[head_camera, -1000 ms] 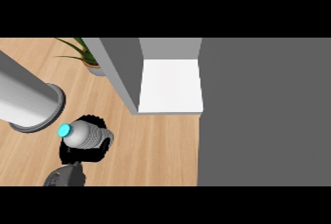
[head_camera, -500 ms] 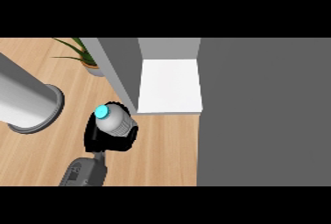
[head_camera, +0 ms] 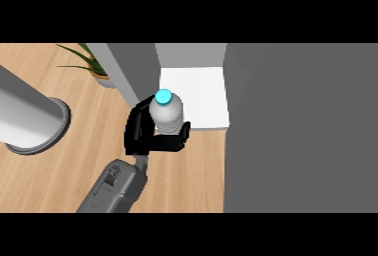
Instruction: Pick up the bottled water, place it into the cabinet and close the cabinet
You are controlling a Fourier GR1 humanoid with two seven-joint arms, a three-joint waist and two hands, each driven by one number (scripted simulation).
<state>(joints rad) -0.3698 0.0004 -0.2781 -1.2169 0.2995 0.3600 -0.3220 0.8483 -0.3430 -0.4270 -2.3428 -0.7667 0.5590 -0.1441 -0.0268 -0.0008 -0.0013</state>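
Curled round the bottled water (head_camera: 167,114), the left hand (head_camera: 148,136) grips its lower body, fingers and thumb wrapped on either side. That bottle stands upright with its blue cap (head_camera: 163,94) on top, held at the front edge of the cabinet's white shelf (head_camera: 201,95), just beside the open grey cabinet door (head_camera: 133,70). On the wooden floor (head_camera: 66,175) to the left stands a large grey cylinder (head_camera: 29,120), and a potted plant (head_camera: 92,65) sits behind it.

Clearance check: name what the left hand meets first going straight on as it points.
Likely the cabinet's white shelf: the left hand, curled round the bottled water, points at it; its height above the shelf is unclear.
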